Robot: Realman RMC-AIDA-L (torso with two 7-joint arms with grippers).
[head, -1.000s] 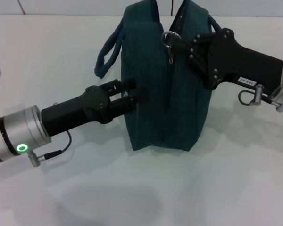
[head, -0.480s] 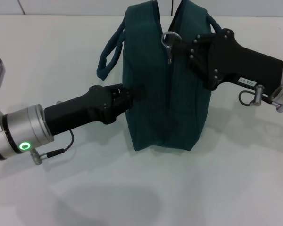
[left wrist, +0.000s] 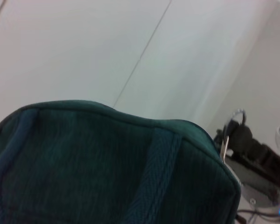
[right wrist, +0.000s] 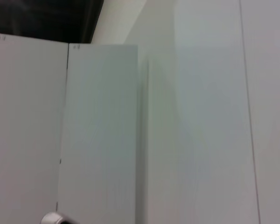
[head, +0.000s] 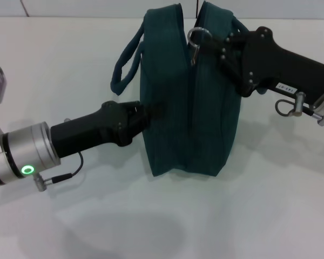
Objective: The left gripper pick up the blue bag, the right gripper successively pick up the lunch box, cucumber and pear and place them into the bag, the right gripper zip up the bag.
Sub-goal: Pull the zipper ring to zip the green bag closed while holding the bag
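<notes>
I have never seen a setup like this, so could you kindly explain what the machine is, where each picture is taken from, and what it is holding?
This is a two-armed robot. The wide picture comes from a camera on its head, looking down at a white table. The other two come from cameras on its wrists. The left wrist one looks over the top of the blue bag; the right wrist one shows only pale wall panels.

The blue bag stands upright on the table. The left gripper presses against its side. The right gripper is up at the top, at the ring zipper pull. No food or box is visible.
</notes>
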